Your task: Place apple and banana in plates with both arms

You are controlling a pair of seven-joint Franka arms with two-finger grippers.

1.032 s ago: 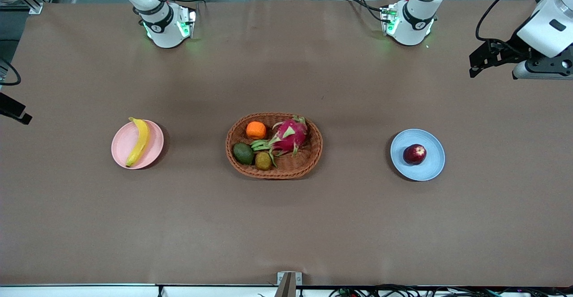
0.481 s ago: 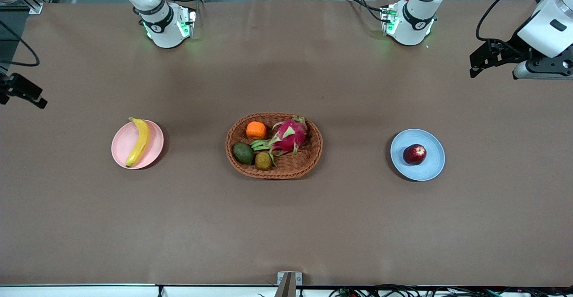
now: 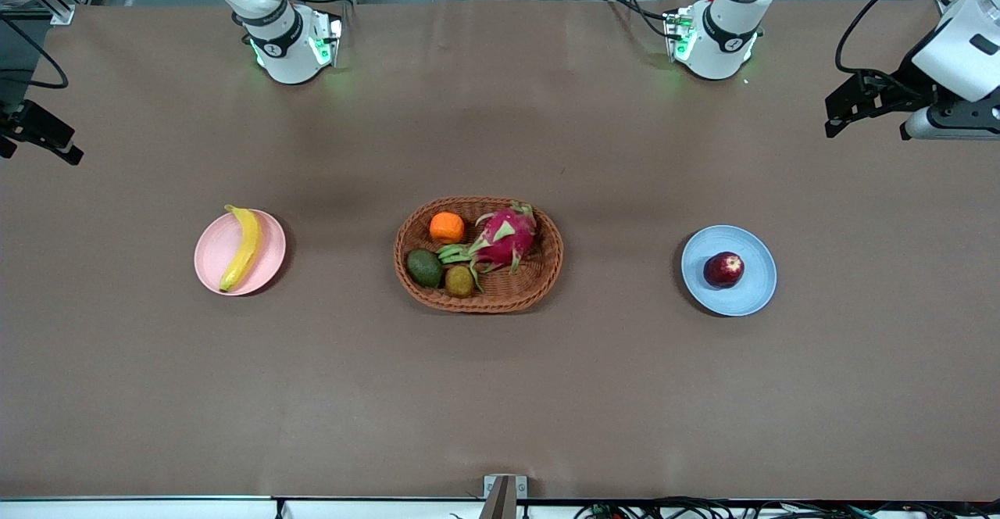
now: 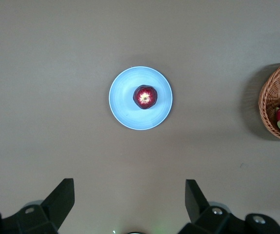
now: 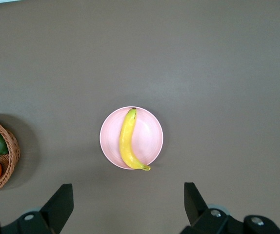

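Left gripper (image 3: 840,112): raised over the table's edge at the left arm's end, fingers (image 4: 59,200) spread wide, nothing between them. Apple (image 3: 723,269) resting below and well apart from that gripper, upright on the blue plate (image 3: 754,294), pale patch up, slightly off the plate's centre.

Right gripper (image 3: 55,144): raised over the table's edge at the right arm's end, only partly in the front view; fingers (image 5: 62,202) spread wide per the right wrist view, empty. Banana (image 3: 241,246) lying below and well apart from that gripper, across the pink plate (image 3: 211,257), one tip reaching the rim, possibly just past it.

Basket (image 3: 547,269) midway between the two plates, well apart from both grippers, holding orange (image 3: 447,227), dragon fruit (image 3: 508,236), avocado and brown kiwi.
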